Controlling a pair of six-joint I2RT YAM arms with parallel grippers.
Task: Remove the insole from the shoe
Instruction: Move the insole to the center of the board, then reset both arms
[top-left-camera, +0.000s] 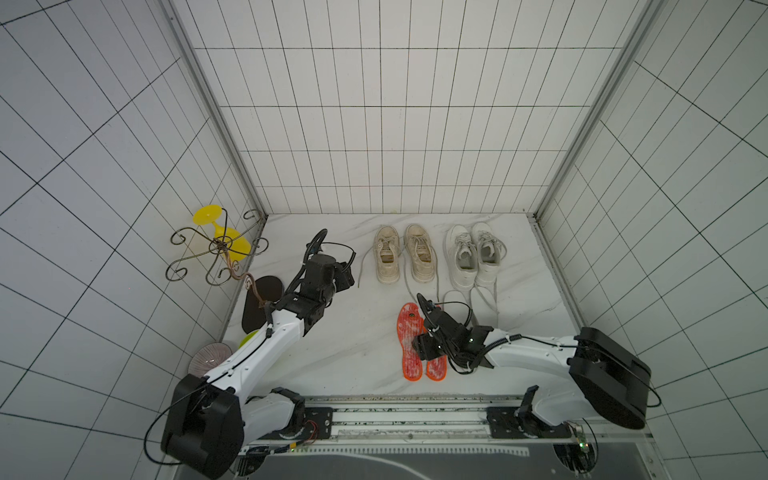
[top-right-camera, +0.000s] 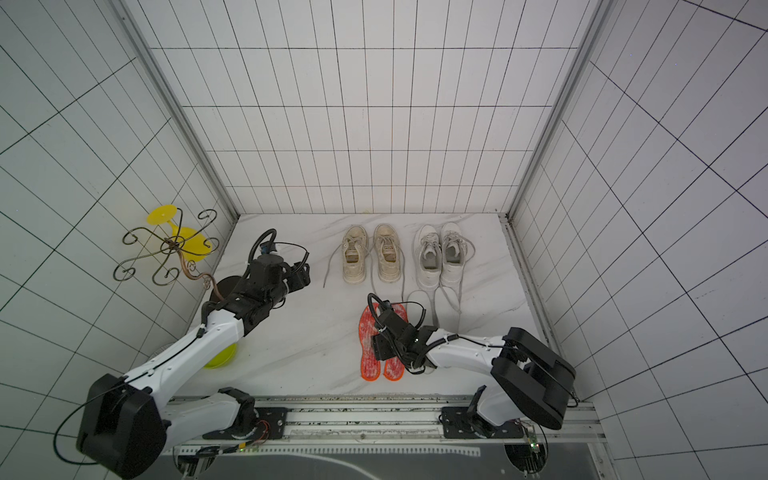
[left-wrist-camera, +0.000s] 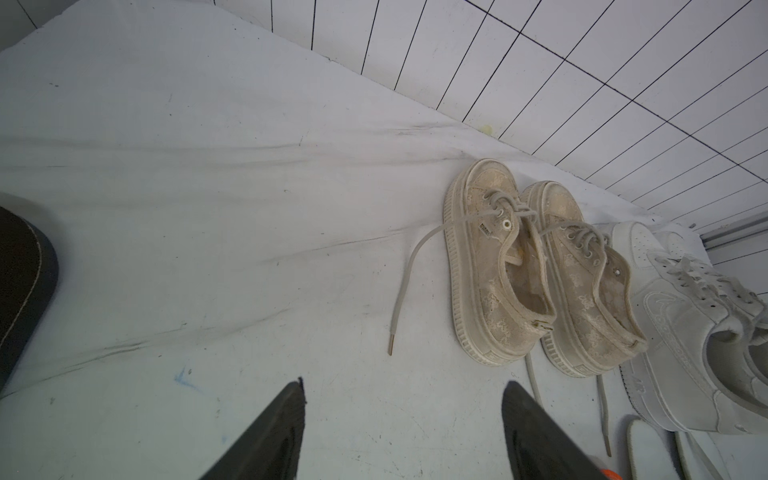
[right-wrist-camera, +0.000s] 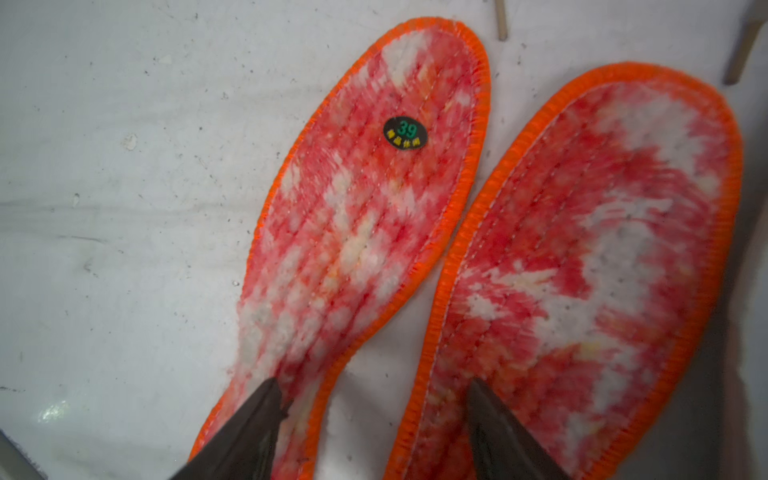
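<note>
The two orange insoles (right-wrist-camera: 361, 232) lie flat on the tabletop (top-left-camera: 340, 345), side by side and nearly touching. They sit on the near side of the beige shoes (top-left-camera: 386, 255), toward my rail. One carries a small dark size sticker (right-wrist-camera: 405, 131). I judge both are already out of that pair, though I cannot see into the shoes well enough to be sure nothing is left inside.

My right claw (right-wrist-camera: 374, 384) hangs directly over the insoles with its jaws apart. One fingertip (right-wrist-camera: 266, 399) is over each insole and nothing is pinched between them. I cannot tell whether the tips touch the fabric or sit just clear of it. I read this as the release step, with the insole set down and let go.

The next move calls for a straight lift, so that neither tip drags an insole out of line. After that I would pull the arm back toward the rail.

A pair of white insoles (top-left-camera: 482, 301) lies just beside the orange ones, farther from the beige shoes and in front of the white sneakers (top-left-camera: 461, 257). The beige shoes' loose laces trail toward the insoles, so I would keep the withdrawal path clear of them.

My left claw (left-wrist-camera: 404, 384) hovers beside the beige shoes on the side away from the sneakers. Its jaws are apart and empty over bare tabletop, and it needs only to stay out of the way.
</note>
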